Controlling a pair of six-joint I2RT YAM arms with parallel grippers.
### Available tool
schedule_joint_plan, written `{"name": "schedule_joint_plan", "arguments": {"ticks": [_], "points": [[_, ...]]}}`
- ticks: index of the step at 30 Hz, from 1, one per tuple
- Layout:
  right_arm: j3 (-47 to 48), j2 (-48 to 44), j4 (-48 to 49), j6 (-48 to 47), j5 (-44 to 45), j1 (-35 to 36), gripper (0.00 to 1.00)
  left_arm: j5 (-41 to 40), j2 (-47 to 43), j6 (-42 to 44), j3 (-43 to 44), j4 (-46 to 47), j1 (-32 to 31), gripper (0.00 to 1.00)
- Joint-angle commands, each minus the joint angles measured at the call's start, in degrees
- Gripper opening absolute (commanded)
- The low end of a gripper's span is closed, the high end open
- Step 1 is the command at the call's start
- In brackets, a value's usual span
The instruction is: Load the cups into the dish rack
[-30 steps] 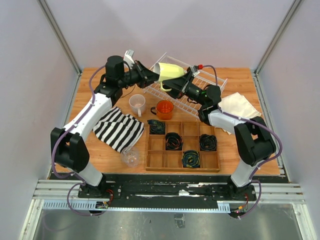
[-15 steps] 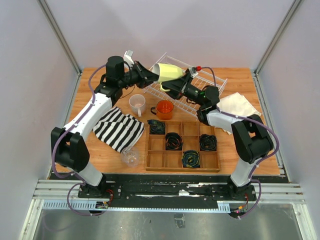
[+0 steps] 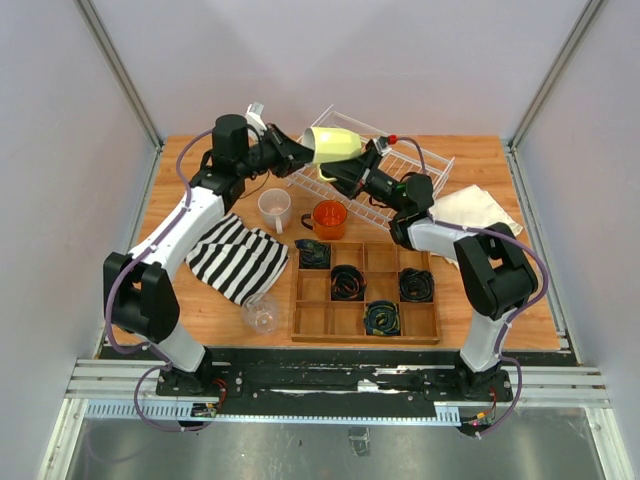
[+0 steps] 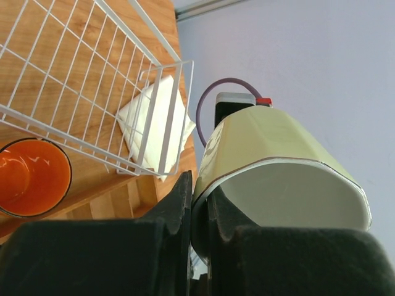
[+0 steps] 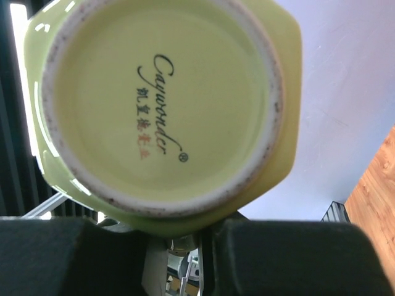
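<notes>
The wooden table (image 3: 510,300) carries the white wire dish rack (image 3: 400,185) at its far side, turned at an angle, with no cup inside it. On the near side of the rack lies the wooden tray (image 3: 365,320) with black cables in its compartments. Nearer than the rack's left end lies a striped cloth (image 3: 238,258), and a white cloth (image 3: 470,210) lies just beside the rack's right end. Above the rack's left end the pale yellow-green mug (image 3: 335,145) hangs in the air on its side between the two arms, clear of the wires. The left gripper (image 3: 298,152) is clamped on the mug's rim, one finger inside the mouth and one outside. The right gripper (image 3: 345,172) sits at the mug's base and underside; its fingers have closed on the mug, and the mug's printed base fills the right wrist view. The orange mug (image 3: 327,217) stands upright just beside the rack's near edge, between rack and tray. The white-pink mug (image 3: 274,208) stands left of it, near the rack's left corner. The clear tumbler (image 3: 261,315) is well apart from the rack, past the striped cloth.
</notes>
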Motion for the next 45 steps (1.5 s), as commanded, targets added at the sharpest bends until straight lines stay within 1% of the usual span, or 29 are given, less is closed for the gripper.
{"name": "schedule_joint_plan", "arguments": {"ticks": [1,2,5,7,10,16,17,18,22,26,28,31,34,37,40,42,45], "points": [[3.91,-1.05,-1.36,-2.85,0.99,1.50,0.01,4.04,1.00,7.22,1.36,-3.02,-2.42,0.12],[3.92,-1.36,-2.18,-3.67,0.87,1.49,0.01,3.80,1.18,7.76,1.55,-3.51,-2.44,0.16],[3.71,-2.31,-3.50,-5.35,1.01,1.01,0.01,2.92,1.58,8.61,1.96,-4.50,-2.44,0.24],[3.73,-2.91,-3.91,-6.16,1.15,0.33,0.01,1.88,1.79,8.99,1.92,-4.93,-2.43,0.32],[3.80,-4.15,-6.09,-7.80,0.65,-1.17,0.01,0.52,2.01,9.74,1.88,-5.63,-2.29,0.48],[3.71,-7.70,-13.46,-13.61,-2.49,-6.36,0.01,-0.71,2.38,10.07,1.72,-6.45,-1.04,0.69],[3.83,-7.92,-14.69,-14.67,-3.03,-7.24,0.01,-0.79,2.30,10.05,1.75,-6.56,-0.78,0.94],[4.21,-7.96,-15.86,-15.62,-3.82,-8.11,0.01,-0.76,2.27,10.15,1.75,-6.70,-0.49,0.99],[6.92,-8.24,-24.36,-22.14,-6.61,-10.71,0.01,-2.08,2.10,11.34,2.88,-8.61,0.68,1.00],[11.19,-8.60,-36.32,-31.33,-8.36,-12.77,0.01,-7.92,1.94,15.85,6.75,-13.65,1.05,1.00],[13.91,-8.85,-43.08,-36.64,-8.64,-13.63,0.01,-10.75,2.59,19.77,9.07,-16.27,1.37,1.00],[18.93,-8.76,-55.74,-45.59,-8.56,-15.00,0.01,-11.62,5.01,24.60,13.06,-19.86,2.87,1.00],[23.90,-8.26,-67.68,-54.65,-7.06,-15.97,0.01,-13.43,9.97,30.26,19.53,-25.70,3.78,1.00],[29.26,-7.35,-79.67,-63.76,-3.59,-16.60,0.01,-16.99,15.76,35.95,27.31,-31.97,3.95,1.00],[34.93,-5.89,-91.79,-68.61,2.51,-16.62,0.01,-19.76,20.10,38.48,33.08,-36.15,3.91,1.00],[38.33,-4.75,-99.46,-69.59,8.18,-16.63,0.01,-19.33,21.05,38.30,33.59,-36.00,3.93,1.00],[41.62,-3.61,-108.13,-69.12,19.60,-16.56,0.01,-18.43,20.34,37.07,30.95,-33.16,3.94,1.00]]}}
